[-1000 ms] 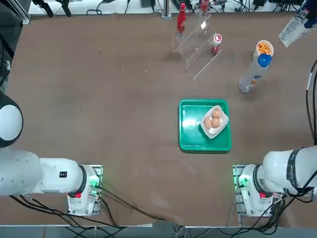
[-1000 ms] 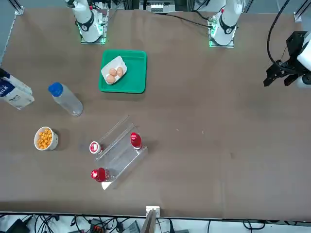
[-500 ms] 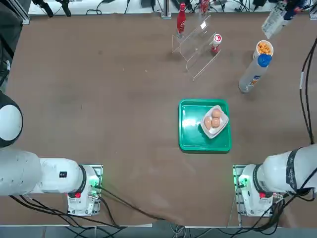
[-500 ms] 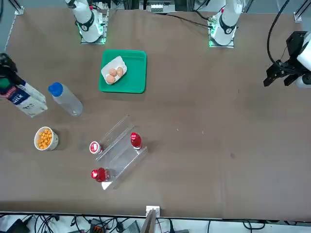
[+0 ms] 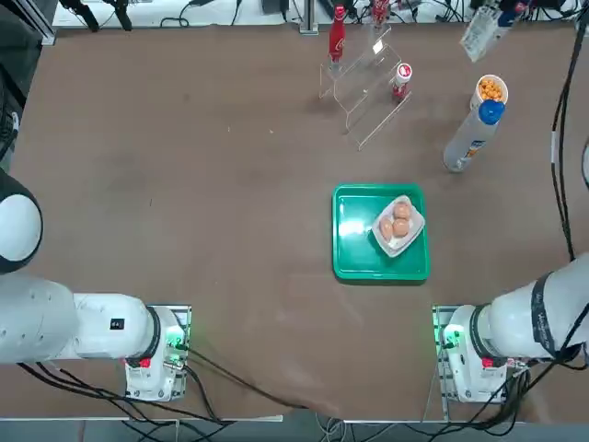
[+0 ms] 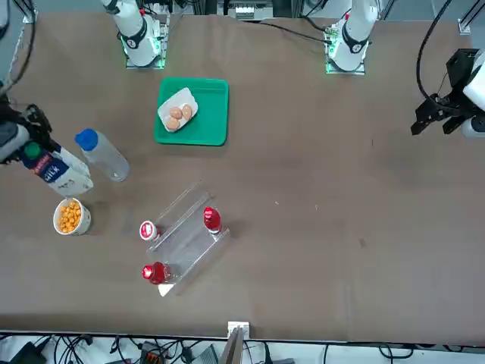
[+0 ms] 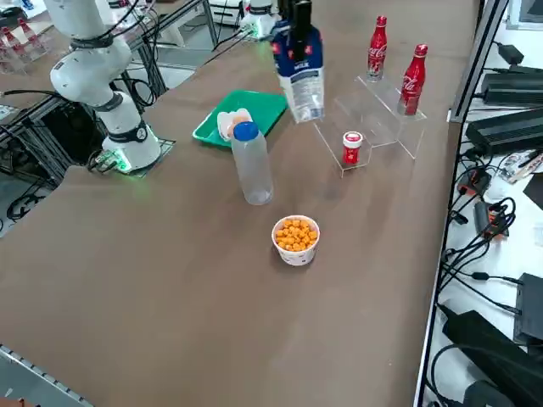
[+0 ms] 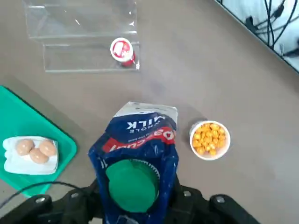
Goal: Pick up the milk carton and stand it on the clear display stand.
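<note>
My right gripper (image 8: pixel 135 205) is shut on the gabled top of the milk carton (image 8: pixel 140 140), a white carton with a dark blue top and a green round cap. It hangs tilted in the air over the far right of the table, above the snack cup. In the front view the gripper (image 6: pixel 29 145) holds the carton (image 6: pixel 62 173) near the left edge. The clear display stand (image 5: pixel 368 87) is a transparent stepped riser at the far middle of the table, some way to the carton's (image 5: pixel 480 33) left. The stand (image 8: pixel 81 37) also shows beyond the carton in the wrist view.
Two red soda bottles (image 7: pixel 377 38) (image 7: pixel 414 76) stand at the stand, and a red can (image 5: pixel 402 78) stands on it. A cup of orange snacks (image 5: pixel 490 90) and a tall bottle with a blue cap (image 5: pixel 471 138) stand right of it. A green tray (image 5: pixel 350 235) holds eggs.
My right gripper has carried the milk carton from the table's right edge toward the far side and leftward, closer to the snack cup and the stand. Nothing else moved.
</note>
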{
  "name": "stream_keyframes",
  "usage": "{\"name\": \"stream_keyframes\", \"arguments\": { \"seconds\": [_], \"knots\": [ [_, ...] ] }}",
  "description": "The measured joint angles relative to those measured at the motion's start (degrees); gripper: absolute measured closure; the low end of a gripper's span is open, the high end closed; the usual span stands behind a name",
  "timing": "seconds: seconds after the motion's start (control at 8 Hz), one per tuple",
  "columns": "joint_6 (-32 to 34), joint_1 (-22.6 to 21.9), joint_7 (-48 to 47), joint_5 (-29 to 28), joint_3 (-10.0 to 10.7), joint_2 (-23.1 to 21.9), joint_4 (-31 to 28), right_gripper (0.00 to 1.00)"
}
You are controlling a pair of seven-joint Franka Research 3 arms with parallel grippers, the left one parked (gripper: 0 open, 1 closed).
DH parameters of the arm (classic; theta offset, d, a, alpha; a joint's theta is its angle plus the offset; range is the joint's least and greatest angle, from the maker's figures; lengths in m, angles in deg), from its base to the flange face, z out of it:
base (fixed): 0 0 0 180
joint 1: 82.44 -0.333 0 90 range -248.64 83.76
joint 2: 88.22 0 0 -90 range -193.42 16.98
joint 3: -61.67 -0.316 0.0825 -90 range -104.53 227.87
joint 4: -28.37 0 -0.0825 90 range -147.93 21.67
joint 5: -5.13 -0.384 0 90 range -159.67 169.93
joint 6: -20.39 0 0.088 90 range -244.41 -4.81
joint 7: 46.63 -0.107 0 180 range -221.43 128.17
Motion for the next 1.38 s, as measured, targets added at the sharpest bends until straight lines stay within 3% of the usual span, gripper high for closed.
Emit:
{"name": "stream_keyframes", "arguments": {
  "seconds": [0.88,1.38],
  "knots": [
    [-7.5,-11.5,-16.2,-1.9,0.0,8.0,3.2,0.56],
    [-11.9,-14.7,-19.0,-1.9,0.0,11.7,3.4,0.56]
  ]
}}
